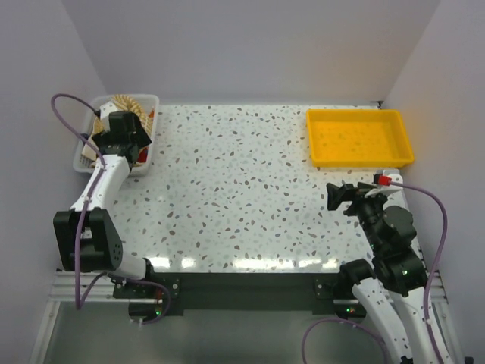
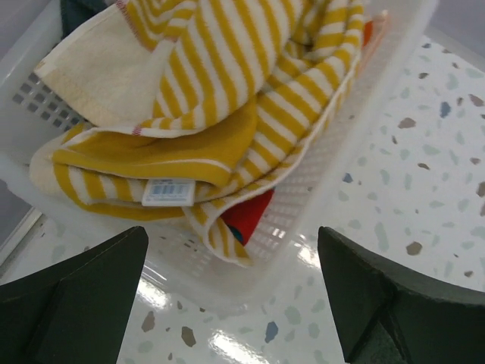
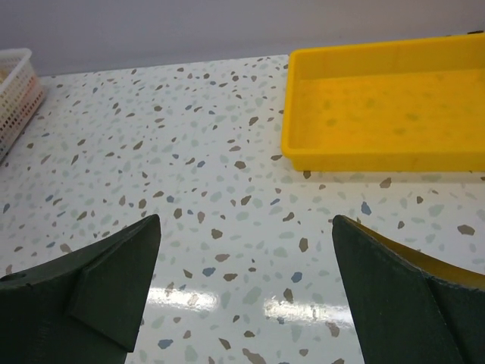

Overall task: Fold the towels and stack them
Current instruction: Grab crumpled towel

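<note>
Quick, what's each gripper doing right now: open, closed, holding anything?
Left gripper: jaws open, holding nothing, at the white basket of towels.
Right gripper: jaws open, holding nothing, over the table.

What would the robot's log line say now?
left tool: open, over basket of towels | right tool: open, over table near tray | folding: not started

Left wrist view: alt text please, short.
A yellow-and-white striped towel lies crumpled in a white mesh basket, a red cloth peeking from under it. The open left gripper hangs over the basket's near corner, above a speckled table.
</note>
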`<action>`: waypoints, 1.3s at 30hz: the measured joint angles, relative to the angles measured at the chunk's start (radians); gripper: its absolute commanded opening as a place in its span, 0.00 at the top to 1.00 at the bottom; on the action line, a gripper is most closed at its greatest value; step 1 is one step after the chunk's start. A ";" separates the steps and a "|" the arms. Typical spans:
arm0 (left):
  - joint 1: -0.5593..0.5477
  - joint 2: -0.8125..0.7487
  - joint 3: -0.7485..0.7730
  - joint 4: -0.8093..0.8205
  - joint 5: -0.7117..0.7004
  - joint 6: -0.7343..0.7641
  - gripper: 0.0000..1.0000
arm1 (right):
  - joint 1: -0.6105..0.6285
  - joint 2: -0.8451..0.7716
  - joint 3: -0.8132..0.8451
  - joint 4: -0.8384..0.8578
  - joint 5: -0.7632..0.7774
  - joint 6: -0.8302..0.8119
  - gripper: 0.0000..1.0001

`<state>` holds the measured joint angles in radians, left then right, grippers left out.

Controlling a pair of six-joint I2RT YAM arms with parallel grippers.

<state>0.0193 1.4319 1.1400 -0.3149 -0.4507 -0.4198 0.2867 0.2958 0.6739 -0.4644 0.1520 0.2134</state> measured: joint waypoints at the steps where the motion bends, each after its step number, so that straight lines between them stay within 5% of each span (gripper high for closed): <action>1: 0.034 0.023 0.002 -0.003 0.008 -0.016 0.00 | 0.000 0.009 0.000 0.005 -0.011 0.001 0.01; 8: 0.198 0.141 0.004 0.011 0.106 -0.144 0.00 | 0.000 0.073 0.000 0.016 -0.045 0.011 0.01; 23: 0.210 0.204 0.004 0.179 0.166 -0.353 0.09 | 0.000 0.137 0.000 0.017 -0.092 0.015 0.01; 28: 0.210 0.260 0.004 0.197 0.179 -0.382 0.34 | 0.000 0.150 -0.002 0.026 -0.093 0.015 0.01; 33: 0.210 0.277 0.004 0.198 0.187 -0.386 0.99 | 0.000 0.178 -0.007 0.031 -0.097 0.015 0.01; 39: 0.210 0.239 0.036 0.161 0.178 -0.344 1.00 | 0.000 0.237 0.002 0.029 -0.103 0.018 0.01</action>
<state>0.2295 1.6711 1.1763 -0.1543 -0.2726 -0.7639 0.2871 0.5327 0.6754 -0.4351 0.0494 0.2310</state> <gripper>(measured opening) 0.038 0.986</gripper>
